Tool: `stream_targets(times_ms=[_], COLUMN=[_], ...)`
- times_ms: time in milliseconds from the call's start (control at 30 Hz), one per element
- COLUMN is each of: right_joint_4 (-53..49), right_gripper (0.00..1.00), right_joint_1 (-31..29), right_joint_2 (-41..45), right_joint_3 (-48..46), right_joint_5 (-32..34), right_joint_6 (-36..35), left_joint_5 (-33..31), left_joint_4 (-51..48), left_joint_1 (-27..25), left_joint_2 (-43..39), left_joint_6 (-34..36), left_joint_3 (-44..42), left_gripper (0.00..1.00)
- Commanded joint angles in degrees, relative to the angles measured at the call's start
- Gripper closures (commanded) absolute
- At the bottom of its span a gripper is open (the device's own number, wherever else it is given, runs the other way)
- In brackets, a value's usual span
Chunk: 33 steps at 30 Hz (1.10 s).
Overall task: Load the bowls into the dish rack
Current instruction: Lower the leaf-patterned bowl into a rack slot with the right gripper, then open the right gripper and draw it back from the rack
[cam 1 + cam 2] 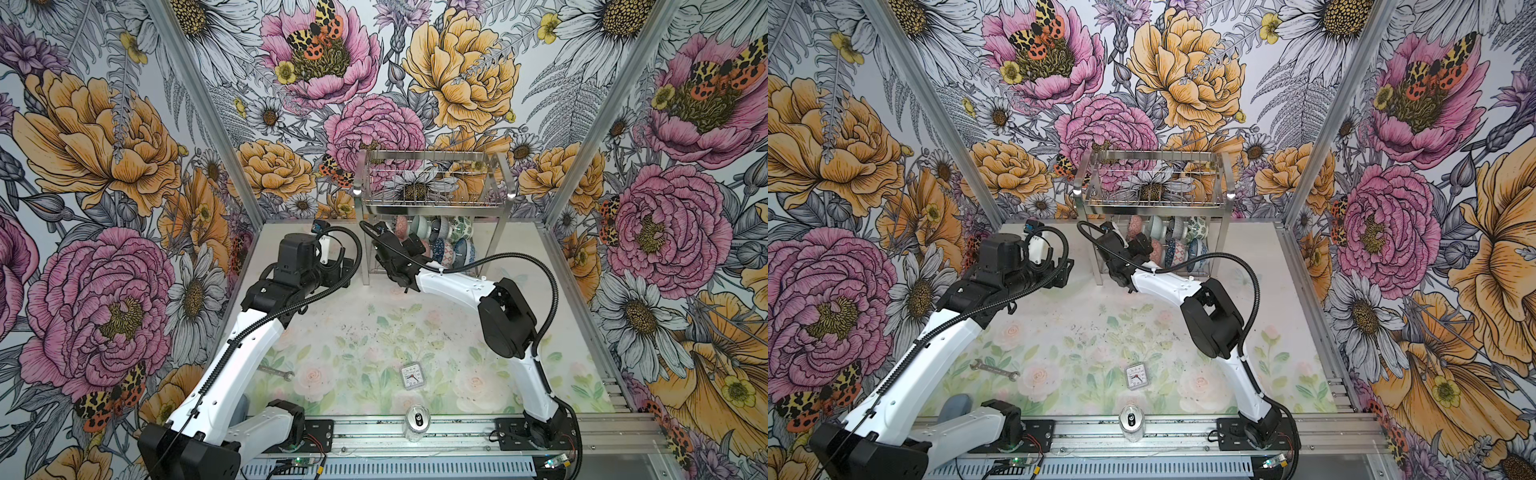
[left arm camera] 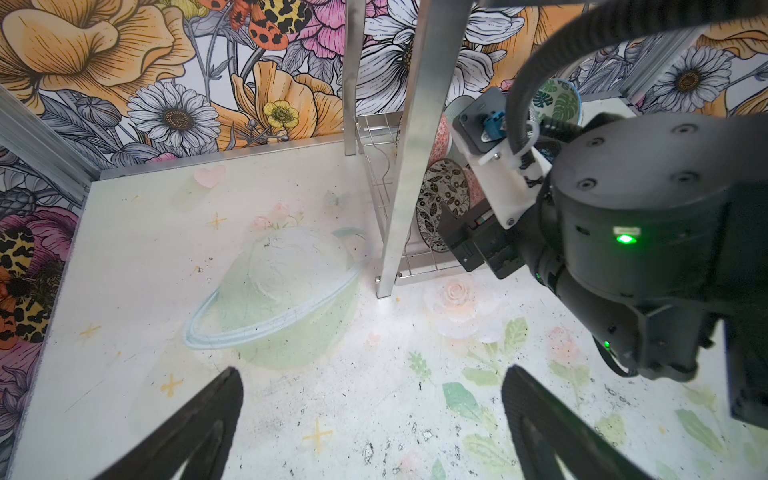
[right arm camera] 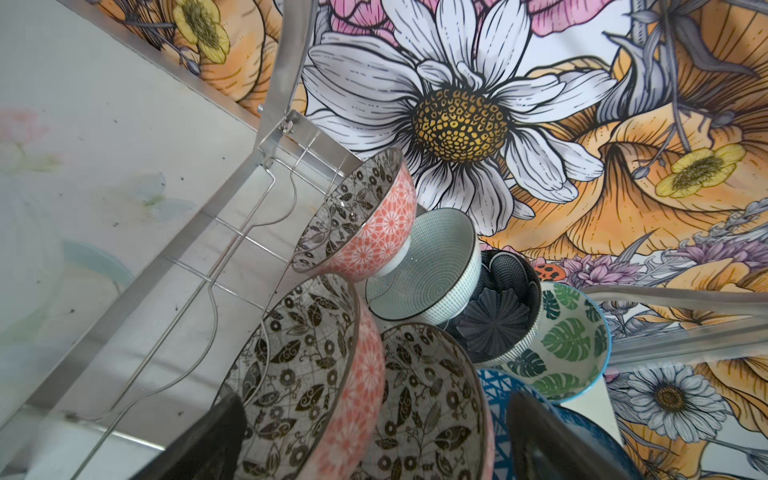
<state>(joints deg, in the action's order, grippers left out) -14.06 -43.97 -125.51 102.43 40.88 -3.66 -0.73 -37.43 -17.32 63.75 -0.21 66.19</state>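
The dish rack stands at the back of the table. Several bowls sit on edge in its lower wire tier. My right gripper reaches into that tier's left end and is open. Two pink-sided leaf bowls stand between its spread fingers. Behind them are a third pink-sided bowl, a pale teal bowl, a navy petal bowl, a green-leaf bowl and a blue triangle bowl. My left gripper hangs open and empty over bare table left of the rack.
A wrench, a small clock and a drink can lie near the front edge. The rack's front left leg stands between my two grippers. The rack's upper mesh basket holds nothing.
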Motion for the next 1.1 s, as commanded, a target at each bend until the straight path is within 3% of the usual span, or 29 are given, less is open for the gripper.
stream_targets(times_ms=[0, 267, 533, 667, 833, 933, 1067], right_joint_4=[6.0, 15.9, 32.6, 33.2, 33.1, 32.1, 33.6], right_gripper=[0.0, 0.0, 0.0, 0.0, 0.0, 0.0, 0.0], right_joint_1=[-0.4, -0.4, 1.9, 6.5, 14.5, 20.4, 27.6], right_joint_2=[5.1, 15.0, 37.2, 51.3, 69.4, 77.6, 82.8], right_joint_3=[-4.5, -19.0, -45.4, -57.4, -71.0, -77.8, -85.9], right_joint_5=[-3.3, -11.3, -20.9, -25.4, -25.2, -23.3, -19.7], right_joint_6=[0.6, -0.6, -2.0, -1.4, -0.3, 1.2, 3.9], left_joint_5=[0.3, -1.6, -4.4, -7.9, -12.6, -13.8, -21.8], left_joint_4=[1.2, 1.9, 5.4, 6.1, 9.3, 16.3, 31.8], left_joint_1=[0.7, 0.7, 0.5, 0.1, 0.2, -0.5, -2.9], left_joint_2=[-0.2, -0.5, -2.7, -4.0, -7.5, -10.5, -12.7], left_joint_6=[-0.6, 0.0, 1.3, 3.9, 5.5, 2.9, -0.1], left_joint_3=[-0.6, -1.3, -3.6, -3.3, -3.8, -9.4, -22.2], left_gripper=[0.01, 0.01, 0.01, 0.01, 0.01, 0.01, 0.01])
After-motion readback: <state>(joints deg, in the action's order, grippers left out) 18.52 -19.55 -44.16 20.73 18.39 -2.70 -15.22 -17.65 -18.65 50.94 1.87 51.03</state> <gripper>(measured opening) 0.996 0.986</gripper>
